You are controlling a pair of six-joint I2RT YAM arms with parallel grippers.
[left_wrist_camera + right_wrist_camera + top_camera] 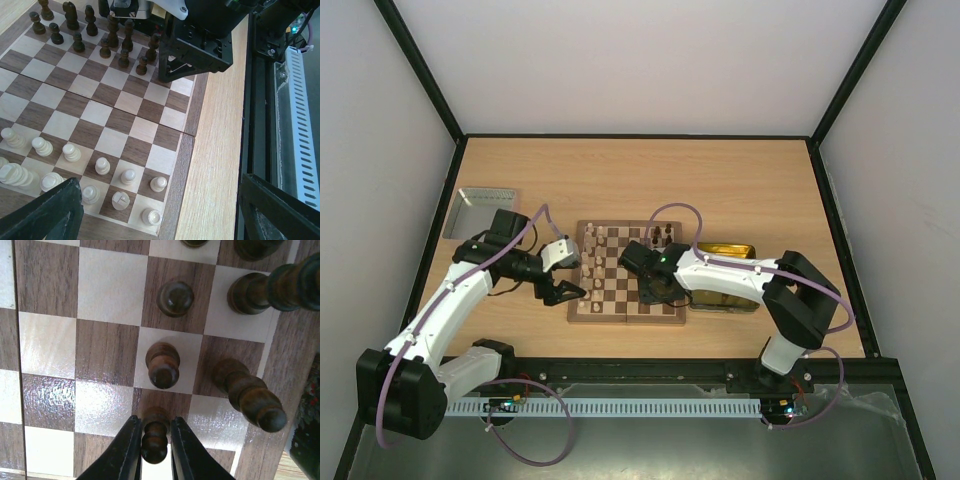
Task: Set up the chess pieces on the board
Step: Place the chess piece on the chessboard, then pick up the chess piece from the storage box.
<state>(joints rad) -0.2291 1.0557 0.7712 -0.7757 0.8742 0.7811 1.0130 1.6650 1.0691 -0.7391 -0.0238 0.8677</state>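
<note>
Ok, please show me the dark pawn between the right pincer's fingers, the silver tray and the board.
dark pawn (154,442): right wrist view, on its head.
silver tray (480,212): top external view, on its floor.
board (615,290): top external view, on a bare middle square.

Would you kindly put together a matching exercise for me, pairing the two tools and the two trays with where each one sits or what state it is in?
Things:
1. left tool
2. right tool
3. silver metal tray
4. yellow transparent tray

Places or states:
A. just right of the board
B. closed around a dark pawn
C. wide open at the board's left edge
D. far left of the table, apart from the board

Pairs: 1-C, 2-B, 3-D, 4-A
</note>
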